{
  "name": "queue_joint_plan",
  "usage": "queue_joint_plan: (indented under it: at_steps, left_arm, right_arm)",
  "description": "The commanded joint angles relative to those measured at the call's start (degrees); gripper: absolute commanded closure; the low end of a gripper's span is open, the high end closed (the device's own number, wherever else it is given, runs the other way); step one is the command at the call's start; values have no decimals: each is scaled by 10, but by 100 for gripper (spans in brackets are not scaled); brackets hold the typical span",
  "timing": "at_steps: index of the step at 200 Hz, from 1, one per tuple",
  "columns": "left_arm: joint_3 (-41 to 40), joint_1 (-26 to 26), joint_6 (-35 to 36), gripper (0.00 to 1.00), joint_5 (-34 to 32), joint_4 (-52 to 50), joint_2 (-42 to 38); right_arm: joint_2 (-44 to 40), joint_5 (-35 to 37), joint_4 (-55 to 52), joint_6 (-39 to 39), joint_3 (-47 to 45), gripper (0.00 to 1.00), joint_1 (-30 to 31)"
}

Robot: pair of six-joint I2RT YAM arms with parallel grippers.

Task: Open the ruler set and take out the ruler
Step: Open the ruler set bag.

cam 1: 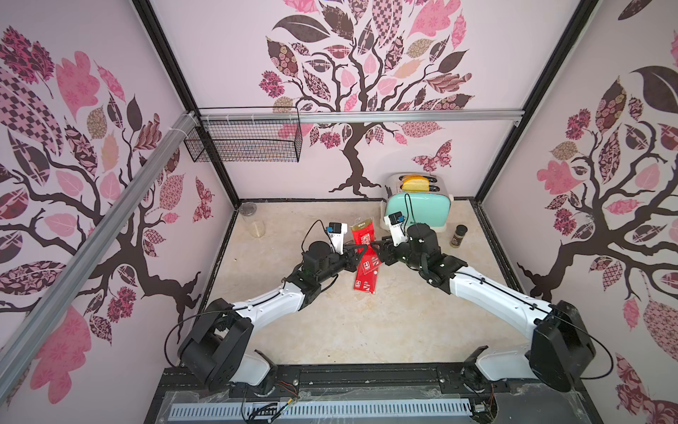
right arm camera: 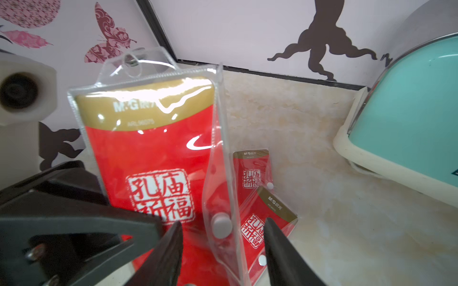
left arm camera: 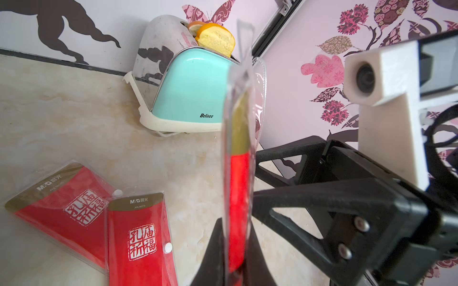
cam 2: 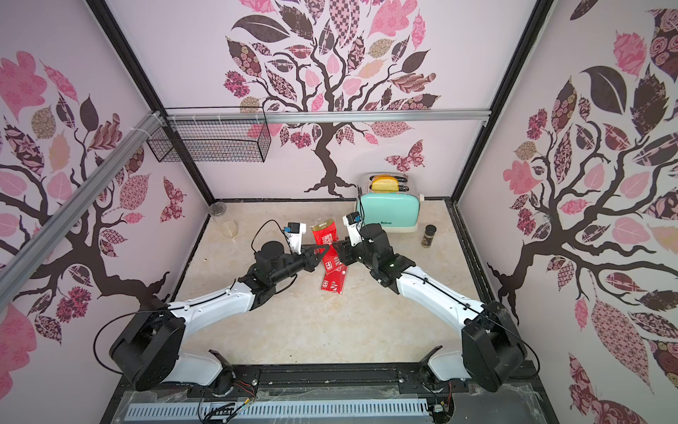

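On the table (cam 1: 330, 330), before the mint toaster (cam 1: 418, 211), the red ruler set (right arm camera: 148, 148) stands raised near two more sets (left arm camera: 138, 235) lying flat. The left gripper (left arm camera: 235, 247) is clamped on its edge. The right gripper (right arm camera: 223, 224) has its jaws apart around the flap's white snap (right arm camera: 222, 226).

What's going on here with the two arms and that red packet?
The two arms are working on a red ruler set, held upright between them. The left gripper is shut on its edge. The right gripper is open, its fingers on either side of the clear flap with the white snap. The flap is still folded over the pouch, and no ruler shows outside it. Two more sets lie flat on the table.
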Motion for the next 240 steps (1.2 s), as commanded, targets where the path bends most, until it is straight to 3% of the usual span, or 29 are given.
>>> queue_joint_plan:
  at_steps: [1,135,192,240]
  left_arm:
    - [16,-4,3,100,-2,8,-2]
    - [18,-11,21,100,15,24,-17]
    - [23,-14,23,100,28,37,-7]
    - [24,-15,31,100,27,32,-12]
  right_arm:
    - [13,43,-16,-17,28,52,6]
    - [52,79,-62,-14,67,89,8]
    - [57,105,-79,-13,75,100,9]
    - [49,126,-85,-13,73,100,9]
